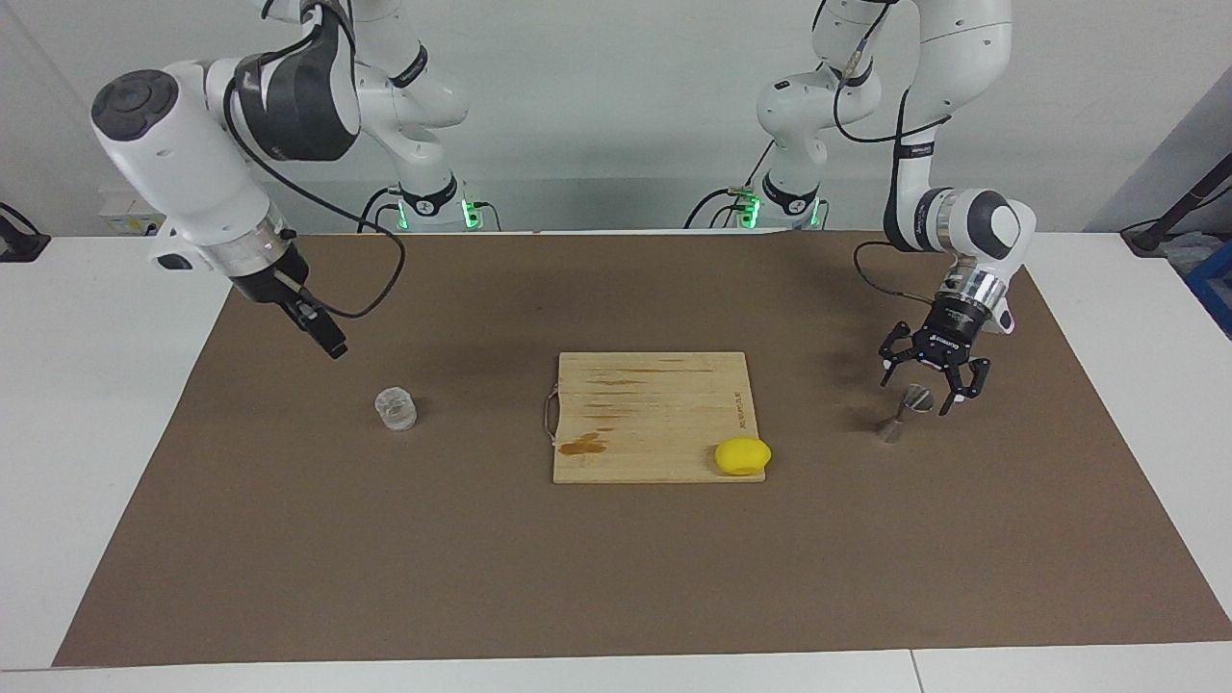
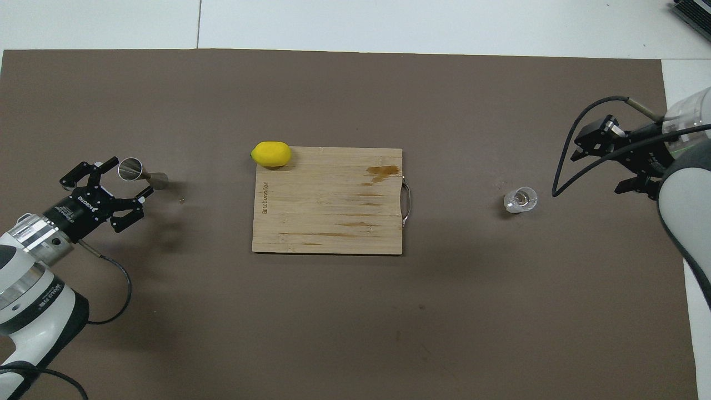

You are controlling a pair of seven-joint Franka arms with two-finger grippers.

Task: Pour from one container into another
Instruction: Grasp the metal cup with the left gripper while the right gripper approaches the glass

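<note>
The clear glass tumbler (image 1: 396,408) stands upright on the brown mat toward the right arm's end of the table; it also shows in the overhead view (image 2: 520,200). The steel jigger (image 1: 903,416) stands upright toward the left arm's end, also in the overhead view (image 2: 140,171). My left gripper (image 1: 921,393) (image 2: 129,178) is open, with a finger on each side of the jigger's upper cup and a gap showing. My right gripper (image 1: 332,345) (image 2: 602,164) is open and empty, raised over the mat beside the tumbler and apart from it.
A wooden cutting board (image 1: 654,414) (image 2: 328,211) with a metal handle lies in the middle of the mat (image 1: 616,577), between tumbler and jigger. A yellow lemon (image 1: 741,455) (image 2: 271,154) rests on the board's corner farthest from the robots, on the jigger's side.
</note>
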